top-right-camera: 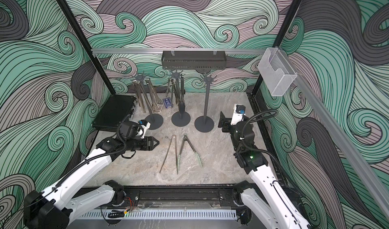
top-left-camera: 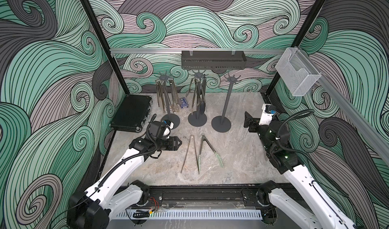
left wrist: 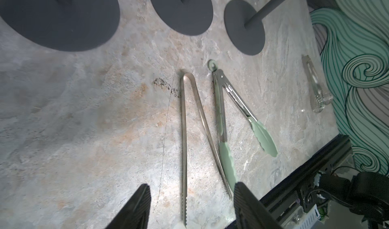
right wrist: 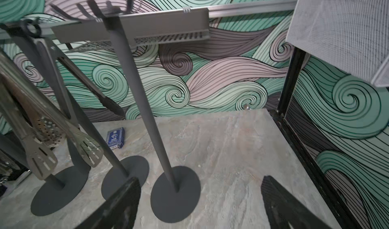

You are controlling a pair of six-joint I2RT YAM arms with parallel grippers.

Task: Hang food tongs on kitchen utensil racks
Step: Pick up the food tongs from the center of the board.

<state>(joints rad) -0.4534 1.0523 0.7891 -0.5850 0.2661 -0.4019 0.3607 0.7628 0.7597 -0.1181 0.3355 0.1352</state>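
The plain steel tongs (left wrist: pixel 184 133) and green-tipped tongs (left wrist: pixel 220 114) lie flat, side by side on the desk (top-left-camera: pixel 242 154), before the racks (top-left-camera: pixel 197 118); the rightmost rack (top-left-camera: pixel 226 103) is bare. Left jaws part-open, right jaws wide, both empty. Thin flat steel could slip on the smooth marbled top. Swirl-patterned walls (top-left-camera: pixel 52 69) enclose.
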